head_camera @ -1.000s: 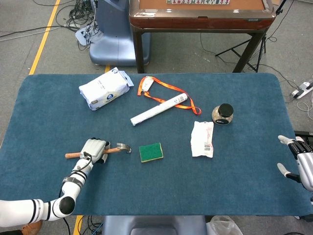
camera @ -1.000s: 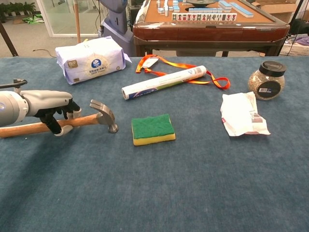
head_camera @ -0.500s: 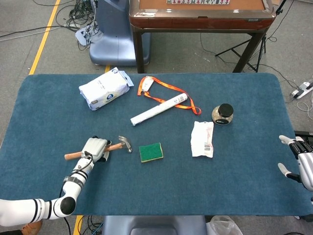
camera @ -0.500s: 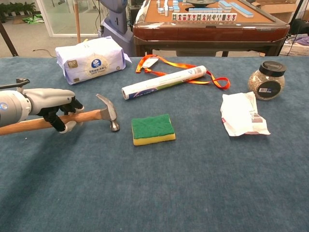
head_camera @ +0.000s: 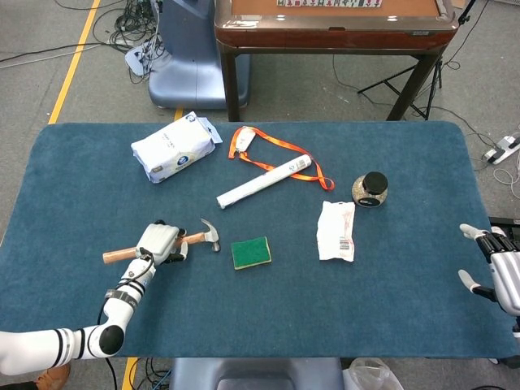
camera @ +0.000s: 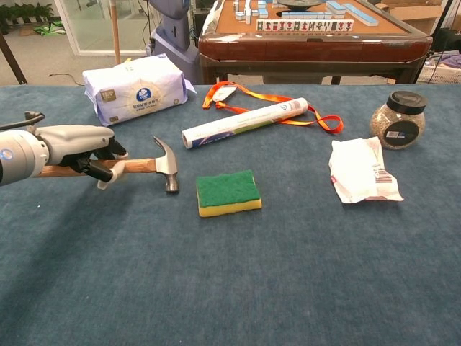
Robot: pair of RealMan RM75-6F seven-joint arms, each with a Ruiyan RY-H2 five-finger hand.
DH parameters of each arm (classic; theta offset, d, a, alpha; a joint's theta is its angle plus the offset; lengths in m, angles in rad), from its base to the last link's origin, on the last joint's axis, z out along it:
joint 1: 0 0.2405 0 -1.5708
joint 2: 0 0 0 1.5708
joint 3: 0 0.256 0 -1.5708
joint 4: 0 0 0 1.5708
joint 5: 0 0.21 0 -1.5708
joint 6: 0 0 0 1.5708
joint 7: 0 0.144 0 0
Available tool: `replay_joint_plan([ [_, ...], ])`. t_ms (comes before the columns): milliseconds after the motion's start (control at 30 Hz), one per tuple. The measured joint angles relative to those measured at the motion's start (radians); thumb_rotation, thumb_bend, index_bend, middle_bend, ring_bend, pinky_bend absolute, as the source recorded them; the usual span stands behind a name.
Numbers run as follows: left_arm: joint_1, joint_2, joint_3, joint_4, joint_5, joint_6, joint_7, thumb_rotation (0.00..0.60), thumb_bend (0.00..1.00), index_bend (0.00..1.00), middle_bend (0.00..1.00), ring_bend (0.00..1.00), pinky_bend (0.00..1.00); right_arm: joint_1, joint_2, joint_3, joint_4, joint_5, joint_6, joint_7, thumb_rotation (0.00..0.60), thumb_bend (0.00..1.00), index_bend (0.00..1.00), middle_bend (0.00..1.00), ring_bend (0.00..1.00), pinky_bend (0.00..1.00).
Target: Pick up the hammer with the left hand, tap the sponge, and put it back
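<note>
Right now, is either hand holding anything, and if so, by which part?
The left hand grips the hammer around its wooden handle, roughly mid-length, with the metal head toward the sponge. The right hand holds nothing, fingers apart.

A blue carpeted surface (head_camera: 406,325) stands on grey floor (head_camera: 49,32); a wooden mahjong table (head_camera: 333,24) stands behind.
</note>
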Motion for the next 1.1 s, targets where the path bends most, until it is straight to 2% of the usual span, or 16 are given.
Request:
replay_joint_plan([
  [133,0.007,0.000,0.000,0.011,0.037,-0.006,-0.025,0.492,0.59,0.62,0.62,0.41,0.16,0.001,-0.001,-0.001,-0.003,-0.001,-0.002,-0.004,0.600,0.23,0.21,0.30,0.26,0.37],
  [167,0.008,0.001,0.001,0.014,0.042,-0.009,-0.028,0.504,0.59,0.62,0.62,0.42,0.16,0.000,0.000,-0.001,-0.004,0.000,-0.001,-0.004,0.600,0.23,0.21,0.30,0.26,0.37],
  [467,0.000,0.013,0.012,0.023,0.058,-0.061,-0.039,0.539,0.59,0.61,0.62,0.43,0.16,-0.003,0.003,-0.001,-0.007,0.005,0.000,-0.008,0.600,0.23,0.21,0.30,0.26,0.37],
  [600,-0.002,0.010,0.011,0.033,0.079,-0.068,-0.052,0.599,0.59,0.61,0.62,0.44,0.16,-0.002,0.002,-0.001,-0.008,0.008,-0.002,-0.010,0.600,0.23,0.21,0.30,0.26,0.37],
  [867,0.002,0.010,0.010,0.052,0.147,-0.086,-0.102,0.600,0.59,0.63,0.65,0.48,0.16,-0.005,0.005,-0.001,-0.012,0.011,0.000,-0.016,0.600,0.23,0.21,0.30,0.26,0.37],
  [1100,0.020,0.017,0.003,0.067,0.282,-0.097,-0.228,0.600,0.59,0.65,0.69,0.52,0.16,-0.011,0.010,-0.001,-0.022,0.012,0.008,-0.023,0.600,0.23,0.21,0.30,0.26,0.36],
])
